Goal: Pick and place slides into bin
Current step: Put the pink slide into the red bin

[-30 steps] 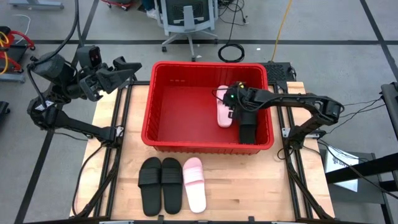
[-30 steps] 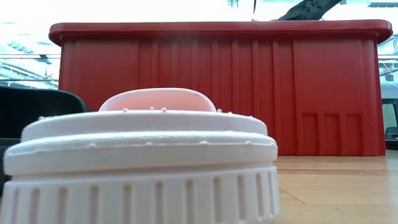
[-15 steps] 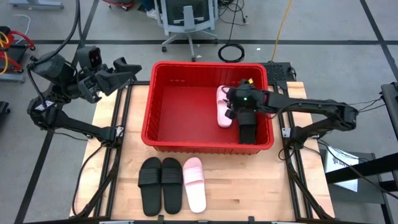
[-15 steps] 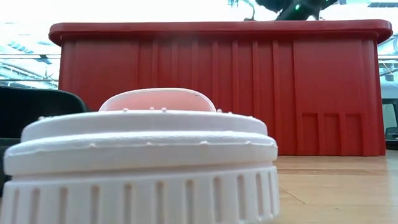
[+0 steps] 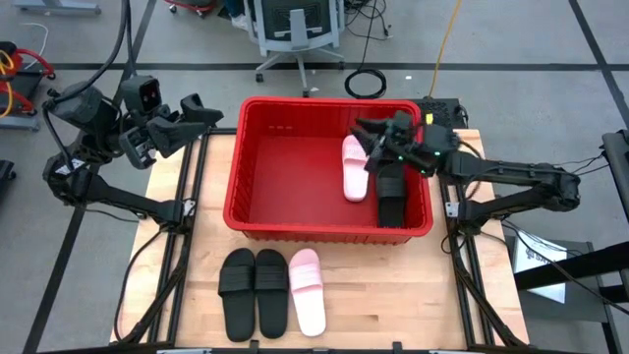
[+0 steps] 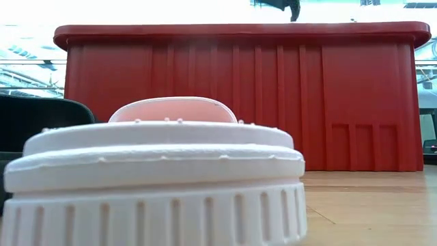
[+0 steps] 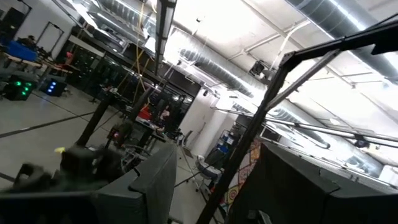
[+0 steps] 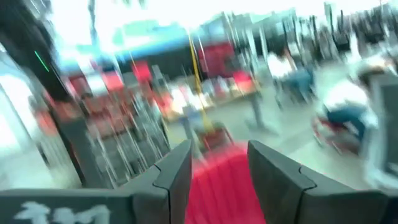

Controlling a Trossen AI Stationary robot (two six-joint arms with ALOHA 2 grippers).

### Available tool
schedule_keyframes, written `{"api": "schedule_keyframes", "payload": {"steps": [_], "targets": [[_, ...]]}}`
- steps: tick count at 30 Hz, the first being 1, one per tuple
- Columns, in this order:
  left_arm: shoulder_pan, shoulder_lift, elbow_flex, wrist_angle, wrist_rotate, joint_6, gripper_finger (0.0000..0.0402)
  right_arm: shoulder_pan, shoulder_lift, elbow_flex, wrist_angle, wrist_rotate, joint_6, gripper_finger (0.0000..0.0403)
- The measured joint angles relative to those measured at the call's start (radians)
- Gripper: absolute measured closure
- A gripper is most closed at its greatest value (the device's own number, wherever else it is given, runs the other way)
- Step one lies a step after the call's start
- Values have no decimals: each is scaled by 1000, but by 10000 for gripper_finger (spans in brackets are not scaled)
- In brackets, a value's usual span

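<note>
A: What colour is the bin (image 5: 257, 211)?

B: Bright red all over. From the low view its wall (image 6: 239, 102) shows upright ribs, same red.

A: And the slides inside it?

B: One pale pink (image 5: 354, 167), one matte black (image 5: 392, 200).

A: Those on the table?

B: Two black slides (image 5: 237, 293) (image 5: 272, 289) and a pale pink one (image 5: 309, 291). Close up, the pink one (image 6: 160, 178) looks off-white at the sole, with a ridged edge and a pinker strap.

A: The table itself?

B: Light wood (image 5: 393, 295), with a black frame.

A: The arms?

B: Both dark, nearly black. The right one carries a small green light (image 5: 401, 154).
</note>
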Motion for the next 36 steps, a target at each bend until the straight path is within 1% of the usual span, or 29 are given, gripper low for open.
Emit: {"api": "schedule_keyframes", "payload": {"steps": [3,7,9,11,14,16,20,26,31,36], "targets": [[0,0,0,0,32,-1,174,29,2,0,189,-2,0,259],[0,0,0,0,75,0,174,66,7,0,432,-60,3,259],[0,0,0,0,98,0,174,88,9,0,533,-104,15,259],[0,0,0,0,113,-1,174,112,9,0,627,-178,18,259],[0,0,0,0,132,0,174,158,7,0,719,-261,17,259],[0,0,0,0,143,3,174,193,9,0,762,-291,8,259],[0,0,0,0,147,-2,174,272,24,24,783,-304,-60,259],[0,0,0,0,167,-18,174,382,117,151,767,-307,-212,259],[0,0,0,-1,172,-32,174,449,213,289,682,-307,-255,259],[0,0,0,3,171,-42,174,512,292,428,526,-308,-272,259]]}}
